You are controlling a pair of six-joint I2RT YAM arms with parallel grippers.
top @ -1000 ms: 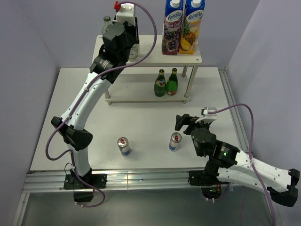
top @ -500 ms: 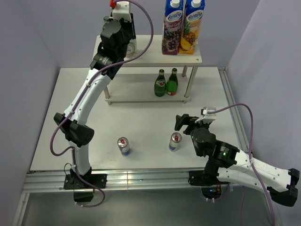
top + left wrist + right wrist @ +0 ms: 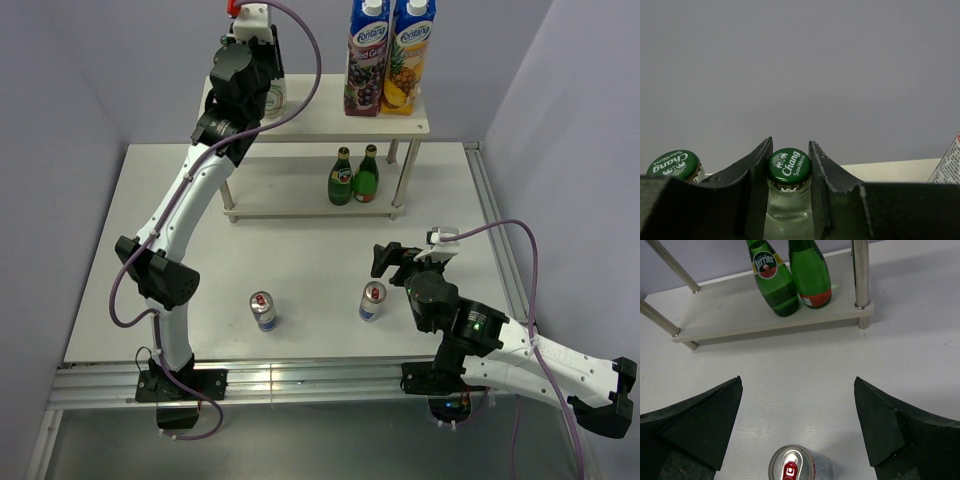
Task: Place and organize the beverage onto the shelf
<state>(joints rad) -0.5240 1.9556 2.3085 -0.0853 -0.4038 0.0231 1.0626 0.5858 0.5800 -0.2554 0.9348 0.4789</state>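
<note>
Starting nearest my bases, a slim silver can (image 3: 263, 310) stands alone on the table (image 3: 300, 250). A second can (image 3: 800, 467) stands to its right, just under my right gripper (image 3: 797, 382), whose fingers are spread wide and touch nothing. Beyond it, on the lower board of the shelf (image 3: 730, 315), a Perrier bottle (image 3: 771, 282) and a dark green bottle (image 3: 810, 275) with a red label stand upright, side by side. On the top board's left end, my left gripper (image 3: 790, 144) clasps the neck of a Chang soda water bottle (image 3: 789, 167), with another Chang bottle (image 3: 674, 164) just to its left. Two Fontana juice cartons (image 3: 368, 60) stand at the right end.
</note>
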